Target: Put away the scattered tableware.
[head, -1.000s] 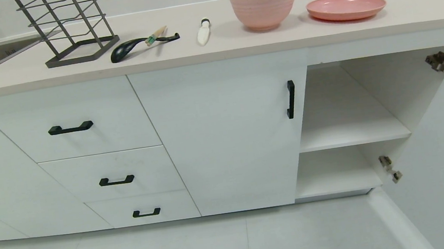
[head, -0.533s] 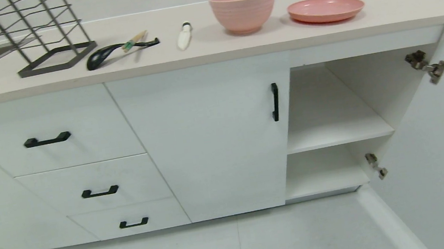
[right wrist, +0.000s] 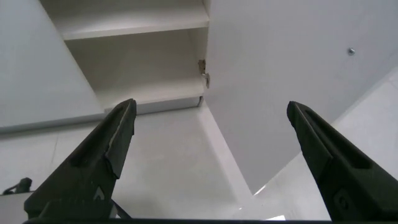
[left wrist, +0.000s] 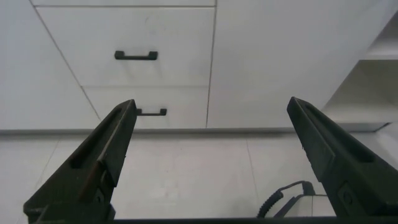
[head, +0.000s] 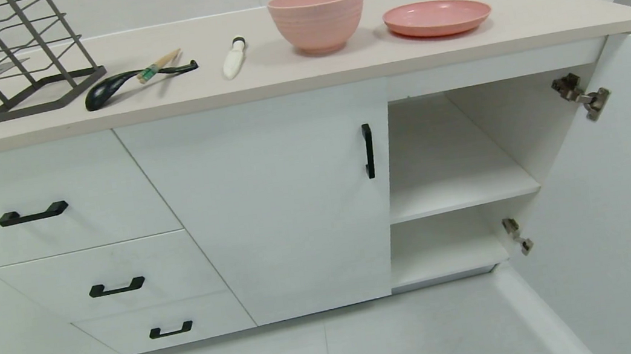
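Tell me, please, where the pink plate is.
Head view: the pink plate lies on the counter, right of the pink bowl, above the open cupboard.

My head view has swung right; the pink bowl (head: 318,18) and open cupboard (head: 450,183) now sit further left.
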